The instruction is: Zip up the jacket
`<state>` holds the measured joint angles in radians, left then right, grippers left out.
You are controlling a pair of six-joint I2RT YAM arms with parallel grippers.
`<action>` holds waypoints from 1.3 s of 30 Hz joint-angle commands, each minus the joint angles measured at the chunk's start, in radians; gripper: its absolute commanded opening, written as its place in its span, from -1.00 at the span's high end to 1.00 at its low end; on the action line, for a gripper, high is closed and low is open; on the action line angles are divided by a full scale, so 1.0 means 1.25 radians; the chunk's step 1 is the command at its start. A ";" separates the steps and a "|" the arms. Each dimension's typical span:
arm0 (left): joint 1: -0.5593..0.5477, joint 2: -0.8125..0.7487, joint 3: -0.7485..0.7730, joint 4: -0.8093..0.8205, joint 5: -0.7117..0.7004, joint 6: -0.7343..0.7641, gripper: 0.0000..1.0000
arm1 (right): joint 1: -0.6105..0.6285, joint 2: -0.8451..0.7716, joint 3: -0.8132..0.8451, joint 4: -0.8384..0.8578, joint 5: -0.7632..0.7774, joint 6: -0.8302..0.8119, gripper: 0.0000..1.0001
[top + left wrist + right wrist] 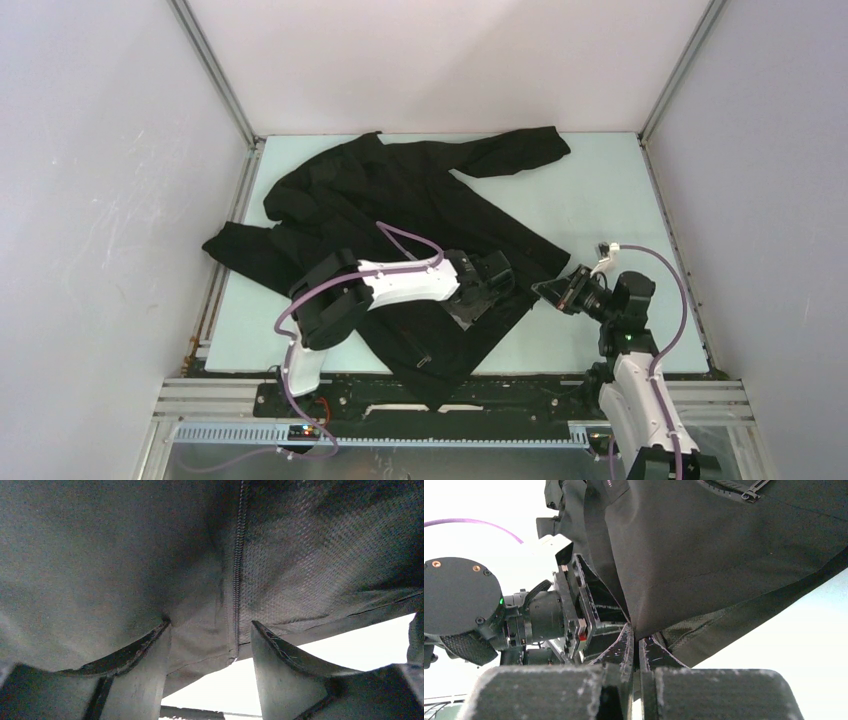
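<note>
The black jacket (400, 200) lies spread on the pale green table, its lower part hanging over the near edge. My left gripper (487, 288) is at the jacket's lower front; in the left wrist view (210, 647) it is open, its fingers (150, 655) on either side of a line of zipper teeth (237, 580) that ends at the hem. My right gripper (553, 291) is shut on a corner of the jacket's front edge (644, 615), with its jaws pressed together on the fabric (636, 642). The zipper slider is not visible.
White walls with metal frame rails enclose the table (600, 200) on three sides. The left arm's wrist (549, 615) is close beside my right gripper. A pocket zip (744, 492) shows on the lifted fabric. One sleeve (520, 150) reaches toward the far right.
</note>
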<state>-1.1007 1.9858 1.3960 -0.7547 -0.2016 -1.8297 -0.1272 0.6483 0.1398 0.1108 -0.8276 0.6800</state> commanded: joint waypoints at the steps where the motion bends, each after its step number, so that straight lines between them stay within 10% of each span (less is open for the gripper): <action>1: 0.008 0.017 0.050 -0.041 -0.011 -0.058 -0.26 | -0.007 -0.017 -0.003 0.004 -0.018 -0.010 1.00; 20: 0.029 0.154 0.126 -0.173 0.086 -0.039 -0.12 | -0.012 -0.162 0.020 -0.129 0.033 -0.052 1.00; 26: 0.028 0.119 0.064 -0.133 0.048 -0.044 0.40 | -0.015 -0.158 0.018 -0.126 0.031 -0.051 1.00; 39: 0.023 -0.072 -0.084 0.068 -0.072 0.057 0.81 | -0.015 -0.141 -0.001 -0.098 0.011 -0.037 1.00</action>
<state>-1.0779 1.9968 1.3956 -0.7811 -0.1871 -1.8133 -0.1398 0.4709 0.1318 -0.0551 -0.7975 0.6315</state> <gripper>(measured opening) 0.134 0.019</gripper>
